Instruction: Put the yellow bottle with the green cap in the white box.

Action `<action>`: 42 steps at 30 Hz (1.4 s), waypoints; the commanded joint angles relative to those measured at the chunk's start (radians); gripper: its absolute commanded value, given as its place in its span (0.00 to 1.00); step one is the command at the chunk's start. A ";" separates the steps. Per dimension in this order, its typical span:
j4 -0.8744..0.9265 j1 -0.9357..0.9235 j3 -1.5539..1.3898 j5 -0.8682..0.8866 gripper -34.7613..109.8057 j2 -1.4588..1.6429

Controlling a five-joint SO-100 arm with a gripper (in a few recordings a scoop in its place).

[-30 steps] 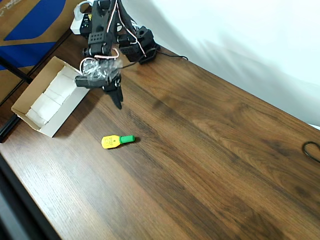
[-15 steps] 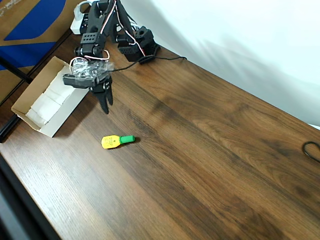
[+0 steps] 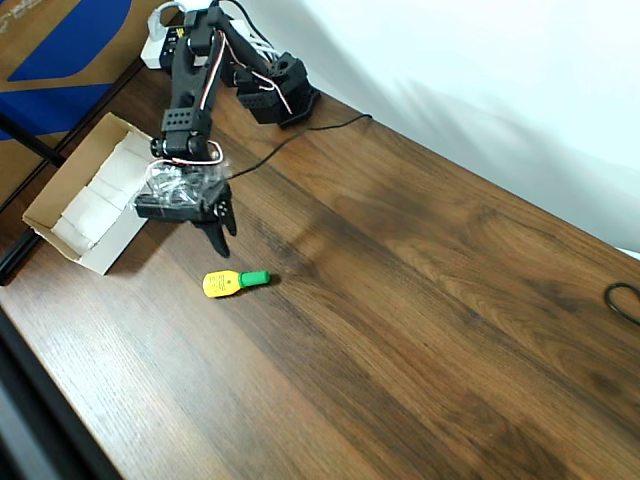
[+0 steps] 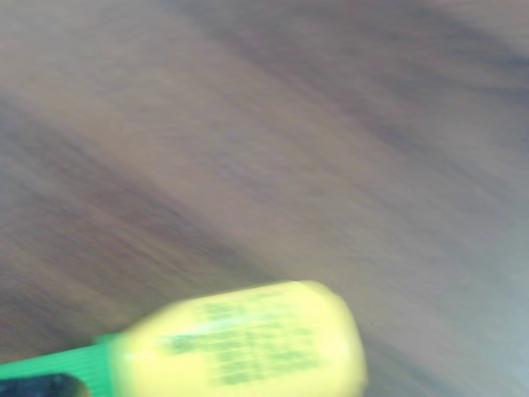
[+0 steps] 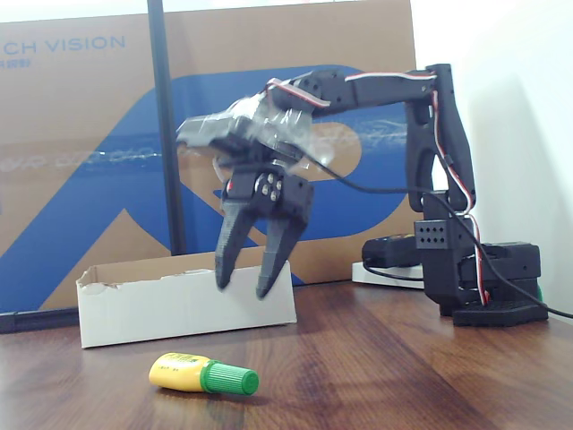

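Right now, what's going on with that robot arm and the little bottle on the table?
The arm's claw hangs open above the wooden table, between the white box and the yellow bottle with the green cap. The bottle lies on its side on the table, untouched and outside the box. The claw holds nothing, so the pick-up has not yet happened.

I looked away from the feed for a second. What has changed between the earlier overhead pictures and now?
The pincer swung from beside the white box toward the yellow bottle, and now hangs open above the table, short of it. Nothing was gripped or released. The bottle lies on its side where it was, green cap pointing right in the overhead view; the box has not shifted.
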State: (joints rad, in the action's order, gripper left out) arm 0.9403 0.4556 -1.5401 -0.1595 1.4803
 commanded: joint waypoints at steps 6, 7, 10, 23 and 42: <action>0.020 0.097 0.146 -0.018 0.38 -0.060; 0.018 0.103 0.150 -0.017 0.38 -0.078; 0.012 0.106 0.155 -0.015 0.38 -0.123; 0.012 0.020 0.092 -0.015 0.38 -0.071; 0.048 0.002 0.305 0.026 0.41 -0.239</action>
State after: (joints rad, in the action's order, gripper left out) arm 0.9572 0.4418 -1.3499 -0.1243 1.2303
